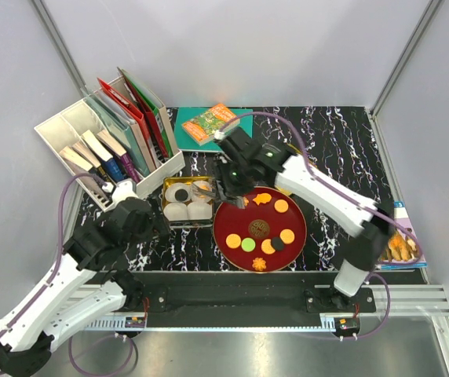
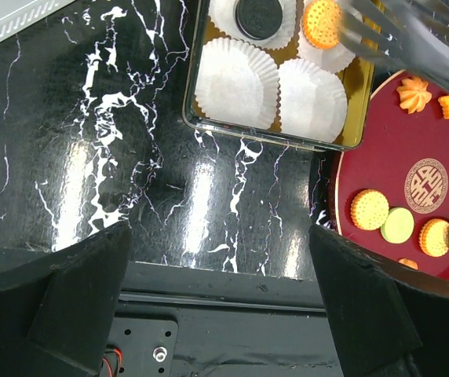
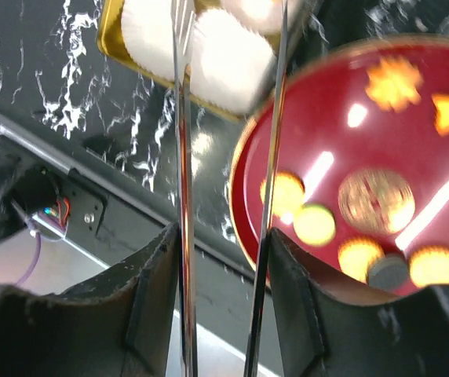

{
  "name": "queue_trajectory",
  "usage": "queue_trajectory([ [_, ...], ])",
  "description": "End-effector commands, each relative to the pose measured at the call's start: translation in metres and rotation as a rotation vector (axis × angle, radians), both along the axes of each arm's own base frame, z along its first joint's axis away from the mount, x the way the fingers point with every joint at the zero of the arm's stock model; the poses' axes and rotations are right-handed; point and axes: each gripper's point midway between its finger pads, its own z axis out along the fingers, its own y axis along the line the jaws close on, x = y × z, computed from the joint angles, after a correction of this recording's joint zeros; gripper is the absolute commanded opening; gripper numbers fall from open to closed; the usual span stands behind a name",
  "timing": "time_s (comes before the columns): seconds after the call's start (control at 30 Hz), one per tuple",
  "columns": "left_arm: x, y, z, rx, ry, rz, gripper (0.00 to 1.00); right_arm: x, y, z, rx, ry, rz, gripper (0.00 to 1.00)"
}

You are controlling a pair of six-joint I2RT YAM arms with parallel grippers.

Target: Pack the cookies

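Cookies mostly lie on the red plate, two already in the tin just left of it. Right hand pinches tongs above the plate's left rim, left hand spread. Slack tongs may drop a cookie onto the surface short of the tin.

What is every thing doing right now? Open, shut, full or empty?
left gripper: open, empty.
right gripper: part open, holding tongs.
tongs: prongs apart.
tin: two paper cups filled, two empty.
red plate: holds many cookies.

Fig. 1. My counter: black, white-veined, glossy with streaks of reflected light. Behind and on both sides of it, pale grey wall panels between metal posts.
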Motion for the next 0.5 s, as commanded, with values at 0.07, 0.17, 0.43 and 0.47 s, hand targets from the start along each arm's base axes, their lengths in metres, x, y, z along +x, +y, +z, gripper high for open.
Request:
queue_trajectory([
  [0.07,0.017,-0.024,0.007,-0.041,-0.030,-0.062,0.99,-0.034,-0.057,0.026,0.007,-0.052,-0.120,0.51],
  [0.17,0.022,-0.034,0.004,-0.044,-0.013,-0.087,0.99,-0.050,-0.078,0.020,-0.010,-0.025,-0.153,0.50],
  [0.43,0.033,-0.051,-0.002,-0.036,0.023,-0.132,0.99,-0.101,-0.112,-0.015,-0.035,0.081,-0.162,0.49],
  [0.47,0.034,-0.053,-0.002,-0.037,0.021,-0.135,0.99,-0.110,-0.110,-0.017,-0.025,0.110,-0.148,0.49],
])
